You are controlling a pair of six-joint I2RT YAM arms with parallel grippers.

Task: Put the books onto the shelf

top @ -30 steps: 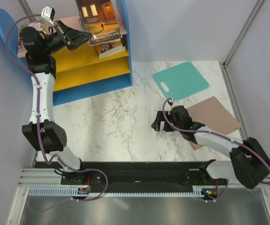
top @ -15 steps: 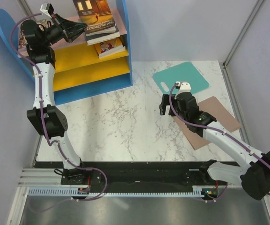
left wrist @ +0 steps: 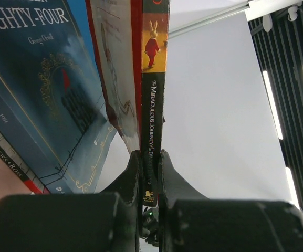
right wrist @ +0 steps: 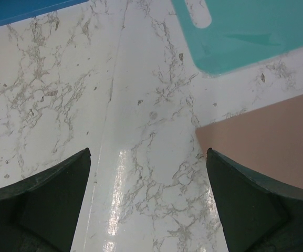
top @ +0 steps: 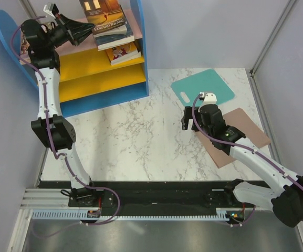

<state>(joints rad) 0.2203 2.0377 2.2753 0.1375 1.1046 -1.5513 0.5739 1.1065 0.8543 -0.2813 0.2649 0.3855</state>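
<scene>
Carried farther, the book sits pinched between the left fingers.

At upper left, a dark book is held tilted over stacked books on the blue-sided shelf; another book is laid one board lower.

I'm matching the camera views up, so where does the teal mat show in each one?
Top: teal mat, right of centre, upper half.
Left wrist: not in it.
Right wrist: upper right, handle hole at the top edge.
Shared landmark: the brown mat beside it, in the top and right wrist views.
</scene>
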